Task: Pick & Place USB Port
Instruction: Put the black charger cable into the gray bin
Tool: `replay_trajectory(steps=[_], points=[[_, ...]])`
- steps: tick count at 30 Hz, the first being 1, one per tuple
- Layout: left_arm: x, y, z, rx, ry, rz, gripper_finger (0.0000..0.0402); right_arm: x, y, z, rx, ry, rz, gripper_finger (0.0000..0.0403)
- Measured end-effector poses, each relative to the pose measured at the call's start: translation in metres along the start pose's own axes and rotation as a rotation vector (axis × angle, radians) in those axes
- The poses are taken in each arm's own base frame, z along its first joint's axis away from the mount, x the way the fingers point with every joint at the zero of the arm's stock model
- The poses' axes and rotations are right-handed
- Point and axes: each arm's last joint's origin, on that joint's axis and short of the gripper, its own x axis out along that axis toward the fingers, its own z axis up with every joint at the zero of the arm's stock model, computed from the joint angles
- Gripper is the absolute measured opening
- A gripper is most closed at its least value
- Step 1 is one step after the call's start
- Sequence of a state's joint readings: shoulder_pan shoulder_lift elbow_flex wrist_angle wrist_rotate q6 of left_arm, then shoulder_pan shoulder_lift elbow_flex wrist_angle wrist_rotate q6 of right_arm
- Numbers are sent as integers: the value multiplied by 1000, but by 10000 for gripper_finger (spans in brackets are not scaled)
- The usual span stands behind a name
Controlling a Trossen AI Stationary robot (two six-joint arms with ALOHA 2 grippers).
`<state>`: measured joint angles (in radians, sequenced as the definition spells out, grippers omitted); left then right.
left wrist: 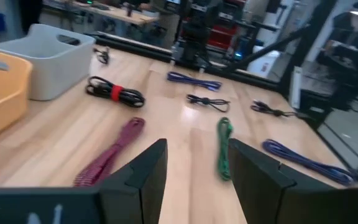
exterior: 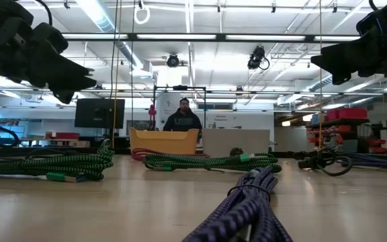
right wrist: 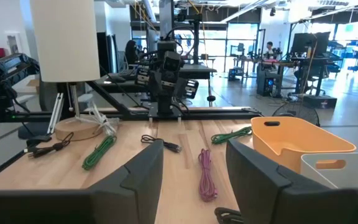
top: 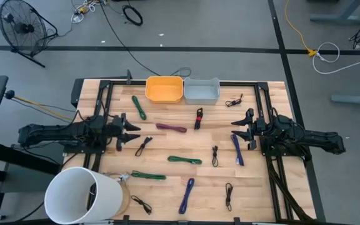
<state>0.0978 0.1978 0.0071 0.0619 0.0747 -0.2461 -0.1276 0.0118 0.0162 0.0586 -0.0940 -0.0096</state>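
Note:
Several bundled cables lie flat on the wooden table (top: 255, 187): a maroon one (top: 171, 127), a black one with a red tie (top: 198, 118), green ones (top: 184, 160), purple ones (top: 237, 149) and thin black ones (top: 215, 155). Which of them is the USB port I cannot tell. An orange bin (top: 164, 89) and a grey bin (top: 202, 91) stand at the far edge. My left gripper (top: 133, 133) hovers open at the table's left side and points toward the middle. My right gripper (top: 238, 129) hovers open at the right side, facing it. Nothing sits between the fingers of either (left wrist: 194, 168) (right wrist: 194, 165).
A tall white cylinder (top: 83, 195) stands at the near left corner above its round wooden base (right wrist: 79, 130). Black frame rails (top: 105, 106) run along both sides of the table. A person (exterior: 183, 117) sits beyond the far edge, behind the bins.

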Motion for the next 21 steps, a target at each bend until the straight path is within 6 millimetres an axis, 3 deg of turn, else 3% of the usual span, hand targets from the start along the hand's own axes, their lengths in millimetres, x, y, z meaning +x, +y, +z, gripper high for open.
replay_trajectory(steps=[21], points=[[0, -2, 0, -30, 13, -77, 174, 0, 0, 3, -3, -35, 0, 178]])
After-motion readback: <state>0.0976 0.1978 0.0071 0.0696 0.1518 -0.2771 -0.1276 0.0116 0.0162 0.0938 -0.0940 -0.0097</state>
